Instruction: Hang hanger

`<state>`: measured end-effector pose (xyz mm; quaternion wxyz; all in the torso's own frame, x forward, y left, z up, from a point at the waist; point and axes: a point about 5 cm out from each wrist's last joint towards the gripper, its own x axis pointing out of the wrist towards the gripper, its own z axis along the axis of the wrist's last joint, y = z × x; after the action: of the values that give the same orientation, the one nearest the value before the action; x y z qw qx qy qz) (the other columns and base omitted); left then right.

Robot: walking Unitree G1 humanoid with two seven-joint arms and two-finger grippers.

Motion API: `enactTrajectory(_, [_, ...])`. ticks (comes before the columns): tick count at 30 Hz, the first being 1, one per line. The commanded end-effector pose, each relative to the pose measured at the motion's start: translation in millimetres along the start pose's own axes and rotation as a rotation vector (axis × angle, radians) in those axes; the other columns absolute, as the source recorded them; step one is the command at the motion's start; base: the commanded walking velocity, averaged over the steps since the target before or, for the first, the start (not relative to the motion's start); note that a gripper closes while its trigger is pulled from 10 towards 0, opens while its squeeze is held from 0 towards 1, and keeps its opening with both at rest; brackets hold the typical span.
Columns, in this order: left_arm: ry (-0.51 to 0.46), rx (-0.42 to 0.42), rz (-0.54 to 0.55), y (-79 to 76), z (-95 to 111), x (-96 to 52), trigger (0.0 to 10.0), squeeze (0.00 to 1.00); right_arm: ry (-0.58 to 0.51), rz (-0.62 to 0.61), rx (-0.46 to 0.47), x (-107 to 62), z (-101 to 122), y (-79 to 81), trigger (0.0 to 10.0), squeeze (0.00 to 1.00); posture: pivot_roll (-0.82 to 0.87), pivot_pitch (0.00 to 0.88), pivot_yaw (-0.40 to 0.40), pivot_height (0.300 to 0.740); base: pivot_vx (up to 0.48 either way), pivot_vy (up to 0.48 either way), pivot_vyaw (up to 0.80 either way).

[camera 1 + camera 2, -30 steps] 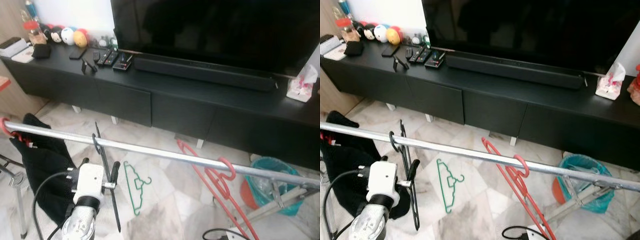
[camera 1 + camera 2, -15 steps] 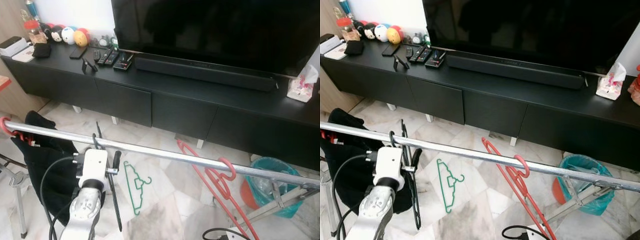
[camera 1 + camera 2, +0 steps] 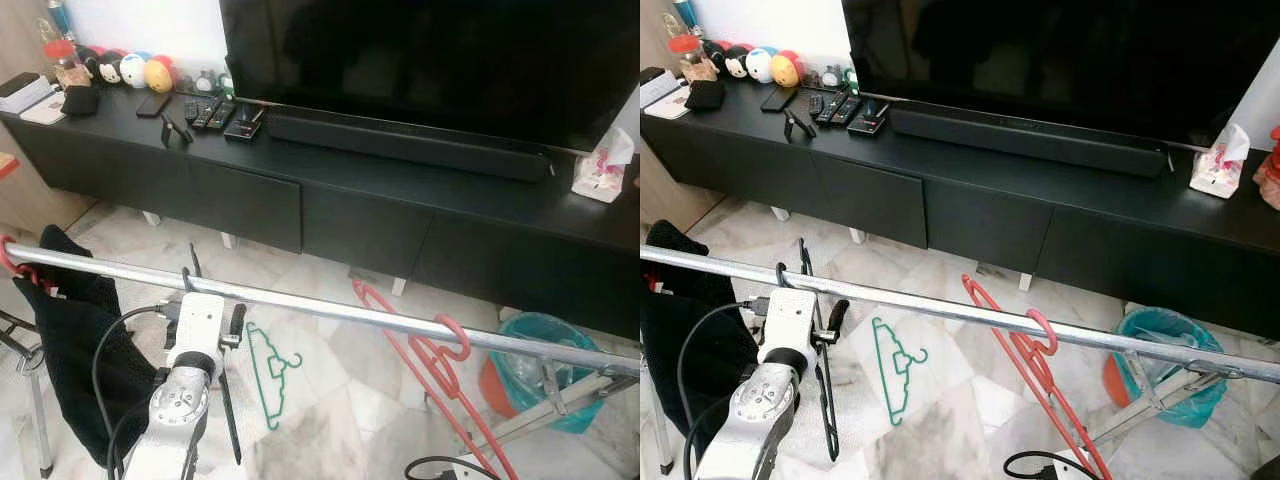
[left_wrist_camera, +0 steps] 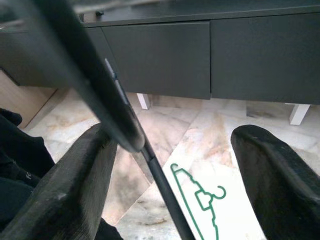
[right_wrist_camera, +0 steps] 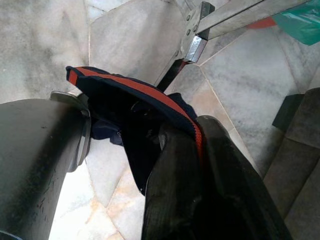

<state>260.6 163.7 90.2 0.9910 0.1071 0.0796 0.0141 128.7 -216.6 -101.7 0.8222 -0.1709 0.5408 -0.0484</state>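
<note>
Silver rail (image 3: 330, 310) across the foreground, in front of a black TV cabinet (image 3: 330, 205). Black hanger (image 3: 820, 370) hooked over the rail near its left end, body hanging below toward the marble floor (image 3: 330, 400). Left gripper (image 3: 208, 322) raised just under the rail at the hanger's neck; fingers (image 4: 75, 190) spread wide, closed on nothing, one finger touching or just beside the hanger's bar (image 4: 115, 105) in the wrist view, the other well apart. Red hanger (image 3: 440, 370) hung on the rail further right. Green hanger (image 3: 270, 372) flat on the floor between the two. Black garment (image 3: 75, 350) draped at the rail's left end. Teal bin (image 3: 560, 365) low right, beside the rack's leg. Right gripper (image 5: 200, 190): fingers closed on a dark cloth with a red stripe (image 5: 135, 100), gripped between them.
</note>
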Motion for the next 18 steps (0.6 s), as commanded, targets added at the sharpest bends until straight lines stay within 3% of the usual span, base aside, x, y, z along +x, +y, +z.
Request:
enactTrajectory(1, [0.006,0.020,0.000,-1.6,0.9,0.3,0.0,0.00,0.011,0.006,-0.002,-0.6,-4.5,0.9,10.0,0.00,0.02,0.082,-0.022,0.740,0.000,0.000,0.00])
enactTrajectory(18, [0.008,0.026,-0.011,-3.8,1.4,-0.1,0.0,0.00,0.012,0.006,0.000,-0.7,-5.0,1.3,10.0,0.00,0.02,0.084,-0.021,0.740,0.000,0.000,0.00])
